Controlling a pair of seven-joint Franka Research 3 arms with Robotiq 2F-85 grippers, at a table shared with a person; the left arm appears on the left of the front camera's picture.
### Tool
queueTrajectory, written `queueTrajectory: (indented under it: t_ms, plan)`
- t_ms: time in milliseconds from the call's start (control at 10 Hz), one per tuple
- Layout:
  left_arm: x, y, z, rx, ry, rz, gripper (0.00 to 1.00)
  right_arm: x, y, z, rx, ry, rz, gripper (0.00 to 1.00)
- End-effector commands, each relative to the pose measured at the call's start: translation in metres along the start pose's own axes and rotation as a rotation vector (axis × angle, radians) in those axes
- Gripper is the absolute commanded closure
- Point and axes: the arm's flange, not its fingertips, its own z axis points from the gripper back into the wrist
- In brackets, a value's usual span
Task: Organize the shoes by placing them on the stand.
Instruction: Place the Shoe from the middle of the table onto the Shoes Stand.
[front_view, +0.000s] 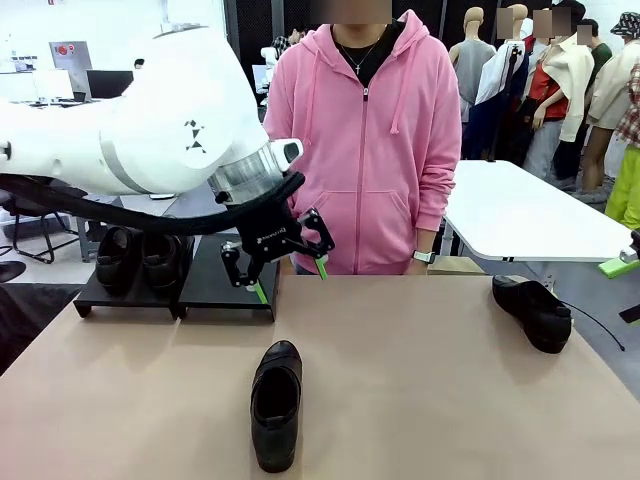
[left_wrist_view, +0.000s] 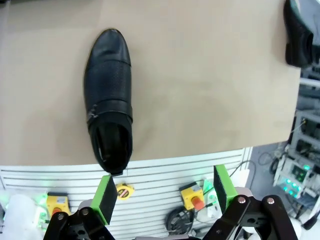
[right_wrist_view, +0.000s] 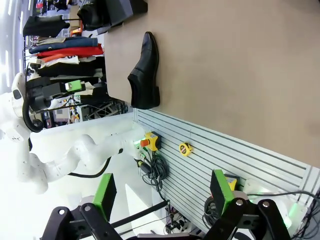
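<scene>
the coming move turns on the middle shoe (front_view: 276, 403) and the left end effector (front_view: 291, 278), which hangs above the counter (front_view: 420, 380) with its jaws spread wide and nothing between the green pads (left_wrist_view: 106, 194). the shoe lies on its sole on the counter, below that end effector and on the person's side of it, close to the counter's near edge. its long axis runs from near to far, heel toward the robot and toe toward the person (front_view: 365, 140). in the left wrist view the shoe stands lengthwise up the picture, ahead of the fingers and off toward one pad rather than centred in the gap. since the gap runs across the shoe's width, the jaws seem turned well for a pinch across its sides, and what is wanted is probably a shift forward toward the person and sideways over the shoe, and then a descent. the left arm is clearly the nearer one to this shoe. the right end effector (right_wrist_view: 164, 200) is open and empty too, and the second loose shoe (front_view: 535, 312) sits well off on that arm's side of the counter. the stand (front_view: 225, 285) is at the far left, with two shoes (front_view: 140, 258) on its left section and its right section bare, near the left end effector.
</scene>
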Motion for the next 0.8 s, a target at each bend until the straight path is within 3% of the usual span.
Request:
queueTrajectory:
  t_ms: [0,100,500,700]
  plan:
    - [-0.006,-0.006,-0.056,0.067,-0.003,-0.073,0.0,-0.001,0.002,0.003,-0.004,0.006,-0.009,0.0]
    - [-0.01,-0.007,-0.077,0.108,-0.018,-0.071,0.0,-0.001,0.002,0.003,-0.004,0.006,-0.009,0.0]
    - [-0.028,-0.011,-0.151,0.206,0.092,-0.083,0.0,-0.001,0.002,0.003,-0.004,0.006,-0.009,0.0]
    - [-0.03,-0.001,-0.184,0.325,0.064,-0.016,0.0,-0.001,0.002,0.003,-0.004,0.006,-0.009,0.0]
